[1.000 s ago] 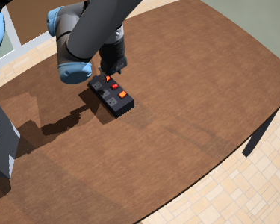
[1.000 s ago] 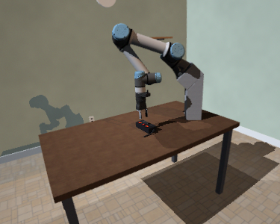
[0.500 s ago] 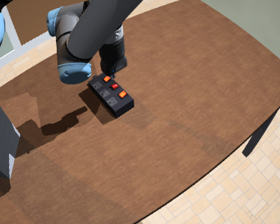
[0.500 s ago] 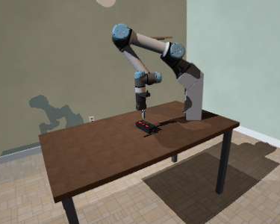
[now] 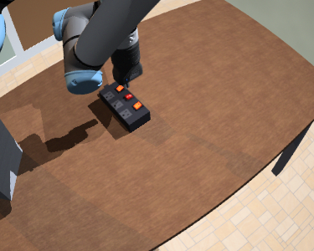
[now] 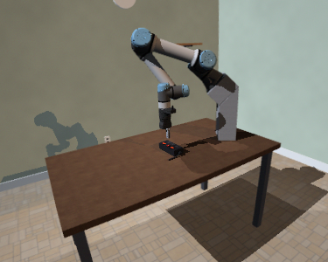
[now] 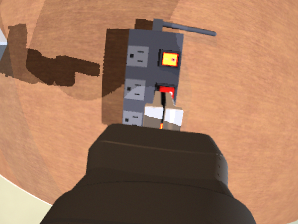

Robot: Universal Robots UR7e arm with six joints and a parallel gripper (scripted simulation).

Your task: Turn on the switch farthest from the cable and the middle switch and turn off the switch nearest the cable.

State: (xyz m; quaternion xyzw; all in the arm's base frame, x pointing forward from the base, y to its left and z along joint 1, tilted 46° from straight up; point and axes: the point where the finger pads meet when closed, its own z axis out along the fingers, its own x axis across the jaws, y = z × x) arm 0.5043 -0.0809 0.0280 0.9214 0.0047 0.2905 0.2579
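Note:
The black power strip (image 5: 125, 106) lies flat on the table, right way up, with three sockets and three rocker switches. In the wrist view its cable (image 7: 189, 28) leaves the far end. The switch nearest the cable (image 7: 169, 58) glows bright orange and also shows in the top view (image 5: 137, 105). The middle switch (image 5: 128, 96) is a darker red. The switch farthest from the cable (image 5: 120, 88) looks orange. My gripper (image 5: 126, 82) is shut with nothing in it, its tip pointing down just over the middle switch. In the wrist view the closed fingers (image 7: 164, 111) hide the farthest switch.
The robot's grey base column (image 6: 226, 111) stands at the table's back right corner. The strip (image 6: 171, 149) lies near the table's back middle. The table edges are far from the strip.

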